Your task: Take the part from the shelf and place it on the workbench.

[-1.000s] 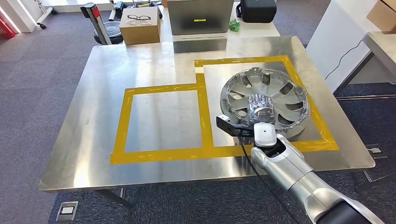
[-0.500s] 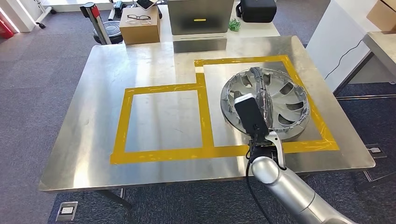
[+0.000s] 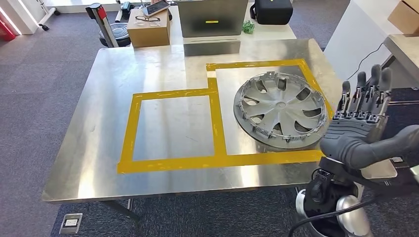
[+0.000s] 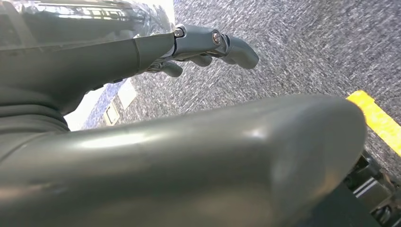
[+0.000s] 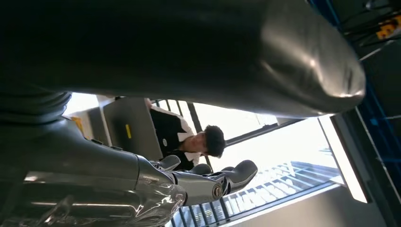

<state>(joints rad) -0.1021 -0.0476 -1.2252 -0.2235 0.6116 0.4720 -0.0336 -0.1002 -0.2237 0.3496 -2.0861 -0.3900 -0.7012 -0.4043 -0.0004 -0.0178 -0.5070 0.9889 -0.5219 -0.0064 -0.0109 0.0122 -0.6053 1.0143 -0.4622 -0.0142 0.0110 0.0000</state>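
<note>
The part, a silver hubcap (image 3: 279,109), lies flat on the steel workbench (image 3: 163,64), inside the right-hand square of yellow tape (image 3: 173,162). My right hand (image 3: 360,123) is raised beyond the bench's right edge, apart from the hubcap, with its fingers (image 3: 364,91) pointing up, spread and holding nothing. The right wrist view has that hand (image 5: 142,56) against a bright window, nothing in it. In the left wrist view my left hand (image 4: 198,156) hangs over grey carpet with its fingers (image 4: 208,40) loosely extended and nothing in them.
Behind the bench stand a cardboard box (image 3: 148,27) with glasses on it, a grey case (image 3: 211,17) and a black bag (image 3: 272,11). A white table (image 3: 402,44) is at the far right. A person (image 5: 189,137) appears in the right wrist view.
My right hand has come off the hubcap's centre, lifted and swung right past the bench edge. The hubcap stays in the taped square.
</note>
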